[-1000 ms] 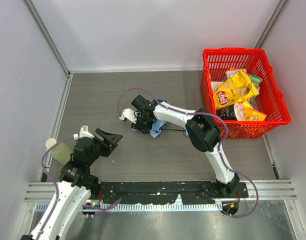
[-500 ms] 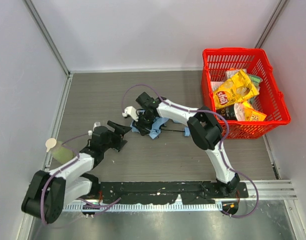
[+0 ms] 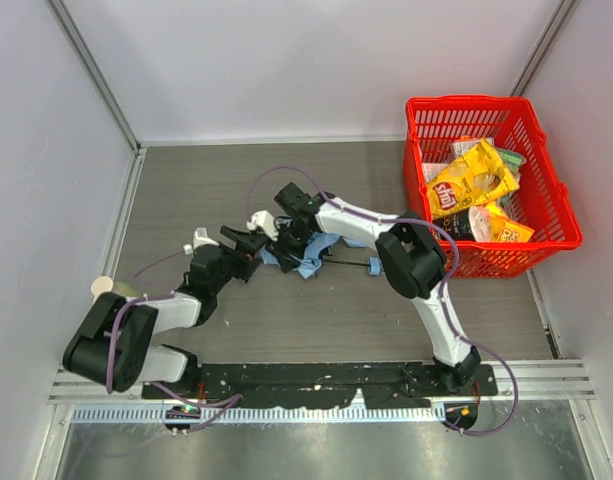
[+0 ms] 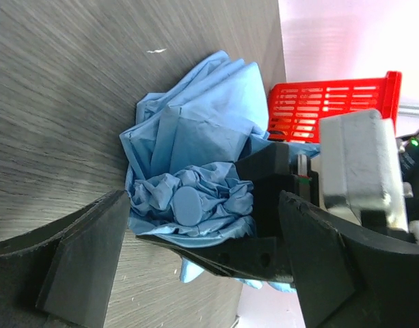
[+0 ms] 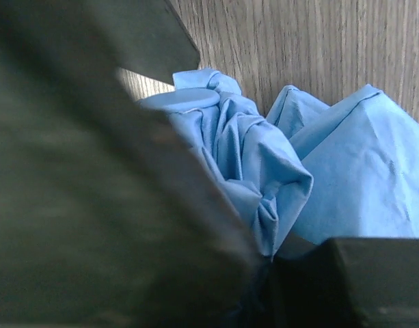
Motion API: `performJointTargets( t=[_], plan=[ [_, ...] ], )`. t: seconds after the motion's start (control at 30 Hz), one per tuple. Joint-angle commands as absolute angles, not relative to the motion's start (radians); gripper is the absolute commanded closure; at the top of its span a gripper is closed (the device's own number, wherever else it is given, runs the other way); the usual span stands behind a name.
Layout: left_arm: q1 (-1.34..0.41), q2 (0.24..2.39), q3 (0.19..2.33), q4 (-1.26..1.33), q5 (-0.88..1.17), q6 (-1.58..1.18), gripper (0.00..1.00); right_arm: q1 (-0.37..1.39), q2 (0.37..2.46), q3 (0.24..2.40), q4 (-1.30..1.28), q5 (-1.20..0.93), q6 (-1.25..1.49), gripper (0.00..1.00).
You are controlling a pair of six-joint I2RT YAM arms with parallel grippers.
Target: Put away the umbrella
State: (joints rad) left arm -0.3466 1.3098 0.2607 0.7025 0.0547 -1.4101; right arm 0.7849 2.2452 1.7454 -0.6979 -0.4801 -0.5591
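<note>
Top external: one umbrella (image 3: pixel 311 258) pinched in right gripper (image 3: pixel 289 238), left gripper (image 3: pixel 250 243) spread wide beside it (one red basket (image 3: pixel 466 104)), grey table (image 3: pixel 186 190), white walls (image 3: pixel 286 60).

Bare surface (image 3: pixel 206 180) left of and behind the umbrella (image 3: pixel 308 264), right pincer (image 3: pixel 286 238) clamped over its bunched fabric, left pincer (image 3: pixel 248 243) spread wide and crowding alongside, red basket (image 3: pixel 414 130) walling the right
</note>
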Motion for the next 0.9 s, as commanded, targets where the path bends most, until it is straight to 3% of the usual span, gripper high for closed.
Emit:
performJointTargets(
  t=[0.0, 0.2, 0.37, 0.43, 0.6, 0.87],
  plan=[
    [-0.368, 1.385, 0.304, 0.814, 0.103, -1.4, 0.11, 0.81, 2.375, 1.666, -0.861, -0.609, -0.502, 0.99],
    [-0.414, 1.489, 0.363, 0.784, 0.09, -1.451, 0.13, 0.808, 2.358, 1.661, -0.864, -0.614, -0.505, 0.99],
    [-0.433, 1.653, 0.338, 0.986, 0.13, -1.535, 0.34, 0.808, 2.35, 1.648, -0.824, -0.618, -0.489, 0.99],
    [-0.43, 1.704, 0.287, 1.113, 0.103, -1.572, 0.37, 0.808, 2.344, 1.643, -0.813, -0.6, -0.489, 0.99],
    [-0.431, 1.727, 0.262, 1.151, 0.126, -1.569, 0.22, 0.808, 2.336, 1.635, -0.799, -0.588, -0.485, 0.99],
    [-0.468, 1.838, 0.339, 1.134, 0.103, -1.543, 0.24, 0.813, 2.299, 1.625, -0.738, -0.574, -0.468, 0.99]
  ],
)
